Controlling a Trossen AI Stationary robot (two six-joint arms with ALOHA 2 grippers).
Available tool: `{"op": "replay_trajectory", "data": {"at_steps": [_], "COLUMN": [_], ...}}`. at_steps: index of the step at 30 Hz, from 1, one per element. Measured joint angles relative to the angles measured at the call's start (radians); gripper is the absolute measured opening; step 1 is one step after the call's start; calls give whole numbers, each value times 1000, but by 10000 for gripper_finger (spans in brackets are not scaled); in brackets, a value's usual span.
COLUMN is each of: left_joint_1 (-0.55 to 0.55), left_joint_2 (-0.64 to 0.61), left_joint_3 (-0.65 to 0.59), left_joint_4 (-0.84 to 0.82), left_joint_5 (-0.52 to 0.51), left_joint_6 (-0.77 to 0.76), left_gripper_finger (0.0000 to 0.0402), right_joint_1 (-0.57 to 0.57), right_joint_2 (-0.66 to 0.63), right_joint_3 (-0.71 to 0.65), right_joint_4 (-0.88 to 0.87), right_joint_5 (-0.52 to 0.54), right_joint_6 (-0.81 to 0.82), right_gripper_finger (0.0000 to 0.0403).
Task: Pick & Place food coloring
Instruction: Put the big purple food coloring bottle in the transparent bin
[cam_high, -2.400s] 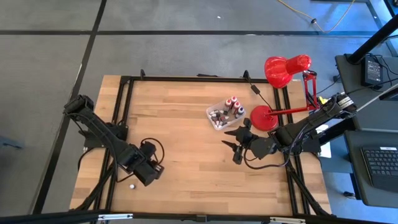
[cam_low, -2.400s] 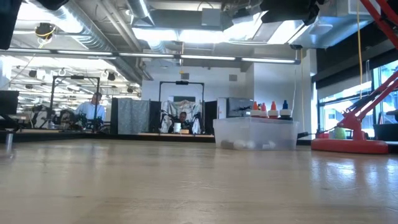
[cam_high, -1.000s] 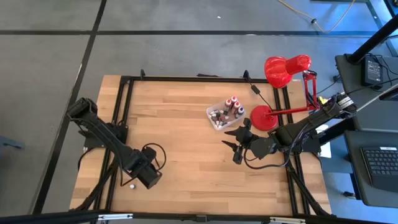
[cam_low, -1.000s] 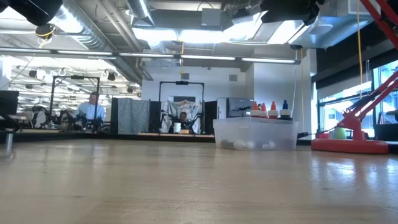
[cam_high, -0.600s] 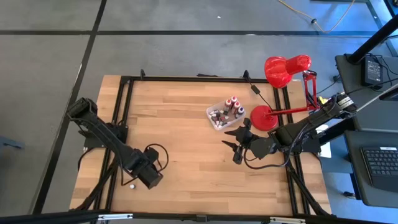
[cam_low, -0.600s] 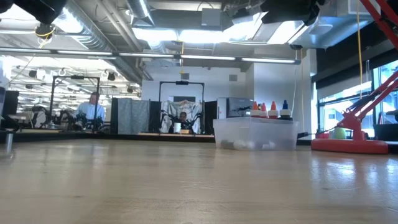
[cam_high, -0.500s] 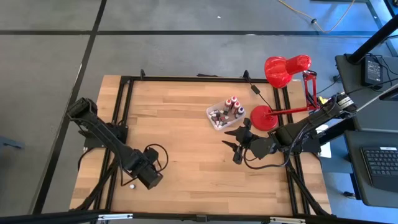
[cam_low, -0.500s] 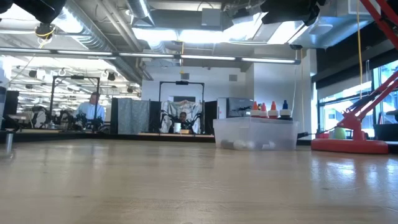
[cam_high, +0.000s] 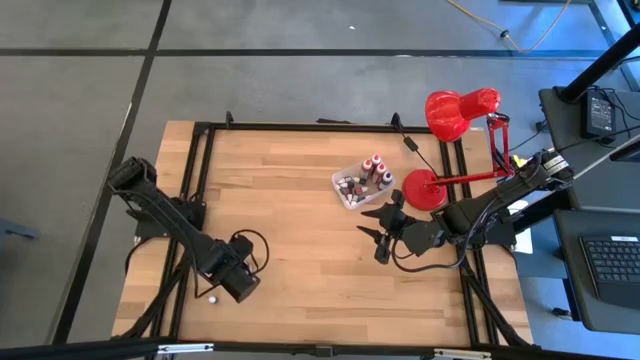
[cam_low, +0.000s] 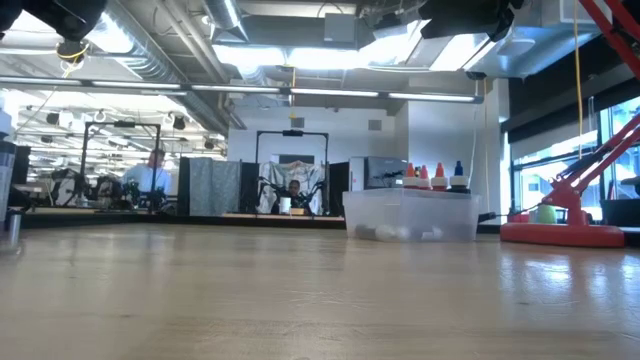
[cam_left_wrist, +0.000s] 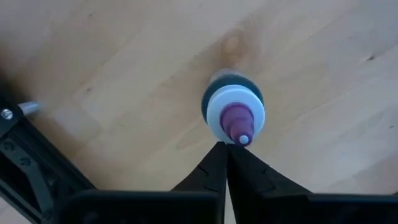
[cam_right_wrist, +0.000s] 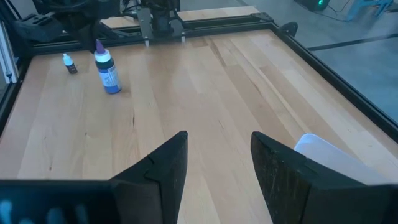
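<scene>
The right hand (cam_right_wrist: 217, 171) hovers over the wooden bench (cam_right_wrist: 205, 93), its two dark fingers (cam_right_wrist: 163, 168) spread apart with nothing between them. Far across the boards stand two bottles — a blue one with a purple tip (cam_right_wrist: 107, 70) and a much smaller dark one (cam_right_wrist: 69, 63) — near the black frame rail (cam_right_wrist: 205, 25).

office lab | partitioned desks (cam_low: 215, 187), exposed ceiling ducts (cam_low: 170, 45)
</scene>
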Motion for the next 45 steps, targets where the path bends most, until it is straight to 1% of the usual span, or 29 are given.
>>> {"op": "replay_trajectory", "data": {"at_steps": [3,9,13,19,22,25,30,40,45], "left_joint_1": [-1,-1,-1,-1,-1,-1,-1,-1,-1], "left_joint_2": [0,0,0,0,0,0,0,0,0], "left_joint_3": [-20,-55,-57,-57,-57,-57,-57,-57,-57], "left_joint_4": [5,12,12,12,12,12,12,12,18], "left_joint_5": [-14,-11,19,7,7,7,6,-2,-25], "left_joint_6": [3,4,-5,32,31,6,-12,-45,-23], "left_gripper_finger": [2,7,8,8,10,20,60,180,226], "right_joint_1": [0,0,0,0,0,0,0,0,0], "right_joint_2": [0,0,0,0,0,0,0,0,0], "right_joint_3": [0,0,0,0,0,0,0,0,0], "right_joint_4": [0,3,3,3,3,3,3,2,2], "right_joint_5": [0,-1,-1,-1,-1,-1,-1,-1,-1], "right_joint_6": [0,2,4,4,4,4,4,4,3], "right_gripper_finger": [179,179,179,179,179,179,179,179,179]}}
